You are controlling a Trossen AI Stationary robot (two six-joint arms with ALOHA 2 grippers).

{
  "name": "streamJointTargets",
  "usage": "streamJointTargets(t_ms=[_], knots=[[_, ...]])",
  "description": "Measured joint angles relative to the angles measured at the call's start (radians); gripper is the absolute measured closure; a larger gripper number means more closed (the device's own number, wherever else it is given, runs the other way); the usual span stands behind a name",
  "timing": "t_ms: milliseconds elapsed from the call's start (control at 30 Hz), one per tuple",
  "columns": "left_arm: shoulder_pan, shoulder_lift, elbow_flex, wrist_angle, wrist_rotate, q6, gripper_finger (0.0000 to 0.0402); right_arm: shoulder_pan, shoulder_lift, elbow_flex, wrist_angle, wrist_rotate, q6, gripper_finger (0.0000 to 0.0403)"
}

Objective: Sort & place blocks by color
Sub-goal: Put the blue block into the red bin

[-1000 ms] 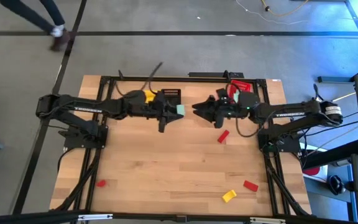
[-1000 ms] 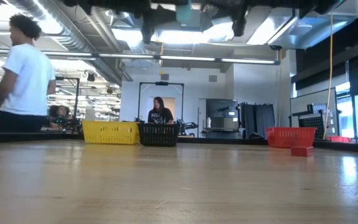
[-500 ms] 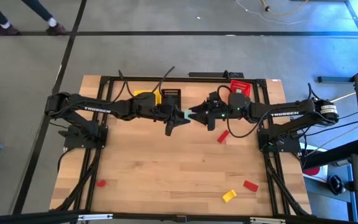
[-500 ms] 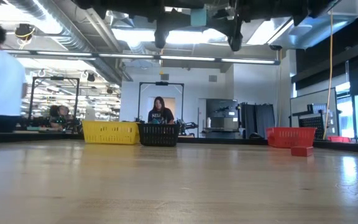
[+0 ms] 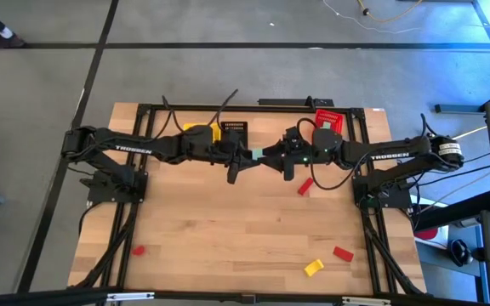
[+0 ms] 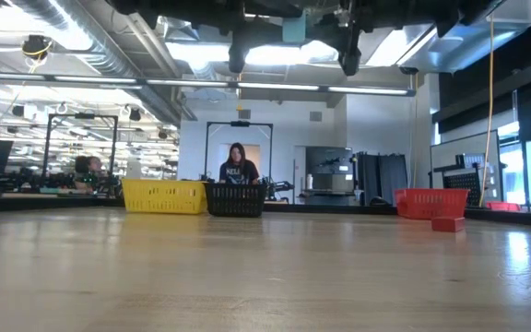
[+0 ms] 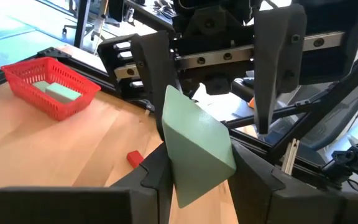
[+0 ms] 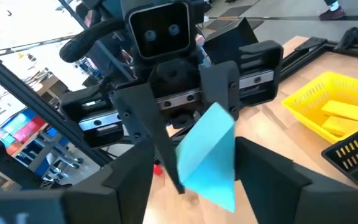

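Pinching the pale teal-green triangular block (image 7: 197, 146) between its fingers, the left gripper (image 5: 247, 155) holds it in mid-air above the table (image 5: 228, 229), toward twelve o'clock. The right gripper (image 5: 272, 155) faces it with fingers spread around the block's far end, not yet clamped. Judging by looks, the wedge is light, rigid and smooth; its sloped face could slip, so the flat parallel sides seem the safest hold.
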Motion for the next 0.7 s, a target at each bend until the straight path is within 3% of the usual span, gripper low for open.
streamJointTargets(t_ms=[300, 700], knots=[[0.003, 0.000, 0.000, 0.001, 0.012, 0.022, 0.0289, 0.000, 0.000, -0.001, -0.004, 0.005, -0.024, 0.0248], [0.002, 0.001, -0.001, -0.013, 0.038, 0.024, 0.0289, -0.002, -0.003, -0.001, -0.004, 0.030, -0.031, 0.0394]])
